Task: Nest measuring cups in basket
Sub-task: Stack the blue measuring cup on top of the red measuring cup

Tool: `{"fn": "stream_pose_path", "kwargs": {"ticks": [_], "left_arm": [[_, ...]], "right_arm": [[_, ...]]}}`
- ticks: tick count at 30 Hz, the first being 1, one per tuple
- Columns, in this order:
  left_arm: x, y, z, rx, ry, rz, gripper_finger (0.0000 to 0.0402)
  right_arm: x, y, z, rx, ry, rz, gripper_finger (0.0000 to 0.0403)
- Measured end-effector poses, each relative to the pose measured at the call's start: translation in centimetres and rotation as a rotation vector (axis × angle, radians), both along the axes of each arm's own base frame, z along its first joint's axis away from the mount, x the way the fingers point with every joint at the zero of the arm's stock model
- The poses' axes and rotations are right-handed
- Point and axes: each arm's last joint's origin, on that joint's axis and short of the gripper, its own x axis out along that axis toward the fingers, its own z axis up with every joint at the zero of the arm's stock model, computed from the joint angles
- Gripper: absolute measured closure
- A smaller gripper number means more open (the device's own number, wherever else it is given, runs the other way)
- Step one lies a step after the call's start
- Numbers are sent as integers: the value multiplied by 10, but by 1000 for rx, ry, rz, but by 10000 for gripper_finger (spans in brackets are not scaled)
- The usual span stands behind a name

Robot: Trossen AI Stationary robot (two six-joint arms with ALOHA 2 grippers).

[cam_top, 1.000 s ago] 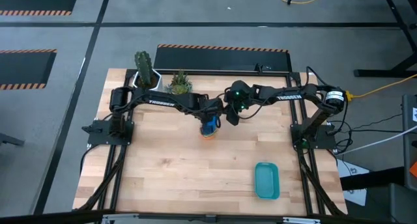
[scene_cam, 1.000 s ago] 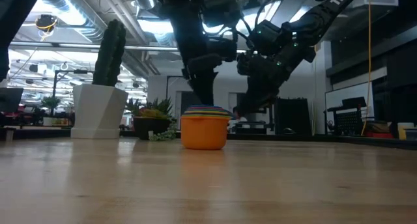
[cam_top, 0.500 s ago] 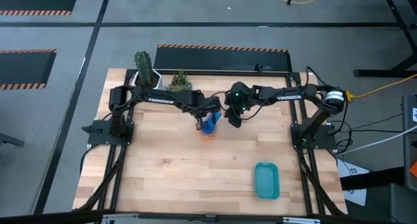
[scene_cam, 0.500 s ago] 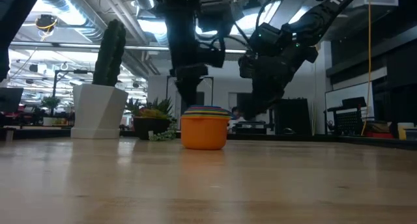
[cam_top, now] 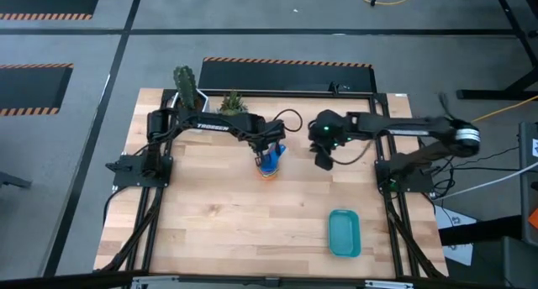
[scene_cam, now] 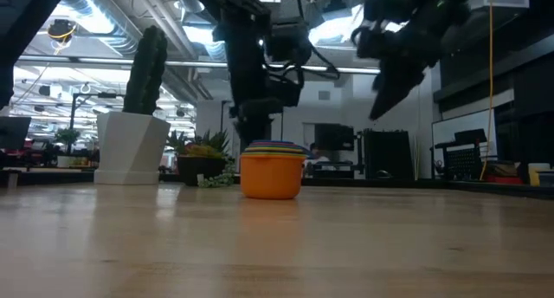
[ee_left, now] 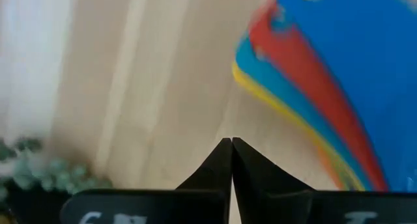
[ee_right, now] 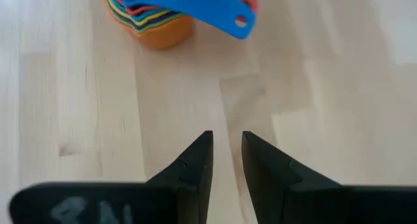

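- Measuring cups [cam_top: 270, 161] nested into one stack on the bench [cam_top: 218, 222], a little toward 12 o'clock of its middle: orange cup outermost at the bottom, then yellow, light blue and red rims, dark blue on top with its handle sticking out sideways [ee_right: 215, 15].
- In the low view, a squat orange tub [scene_cam: 271, 175] with a thin band of coloured rims along its top edge.
- Teal basket [cam_top: 344, 233] lying apart at about 5 o'clock from the stack, near the bench's front right.
- Left tool [cam_top: 267, 146] just over the stack's 12 o'clock side, fingers pressed fully together, holding nothing [ee_left: 231, 160].
- Right tool [cam_top: 324, 161] at 3 o'clock of the stack, well clear of it, fingers a narrow gap apart and empty [ee_right: 226, 160].
- Against a second ago: right tool withdrawn from right beside the stack out toward 3 o'clock, elbow pushed outward; left tool shifted slightly toward 12 o'clock; stack and basket unmoved.
- Green cup not made out among the rims.
- Cactus in a white pot [scene_cam: 130, 146] and a small plant [cam_top: 231, 107] at the bench's far edge, partly covered by the left arm from above.
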Motion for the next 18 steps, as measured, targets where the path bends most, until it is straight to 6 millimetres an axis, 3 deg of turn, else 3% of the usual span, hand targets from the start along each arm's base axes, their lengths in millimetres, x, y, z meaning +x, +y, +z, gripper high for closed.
{"fn": "stream_pose_path", "kwargs": {"ticks": [6, 11, 18], "left_arm": [[8, 1, -14, -5, -6, -6, 400], [17, 1, -20, -53, -77, -26, 396], [29, -6, -16, -216, -227, -122, 400]], "right_arm": [[-35, 12, 31, -84, -8, -104, 317], [-61, 18, 45, -112, -5, -165, 317], [-76, 22, 58, -126, -71, -197, 317]]}}
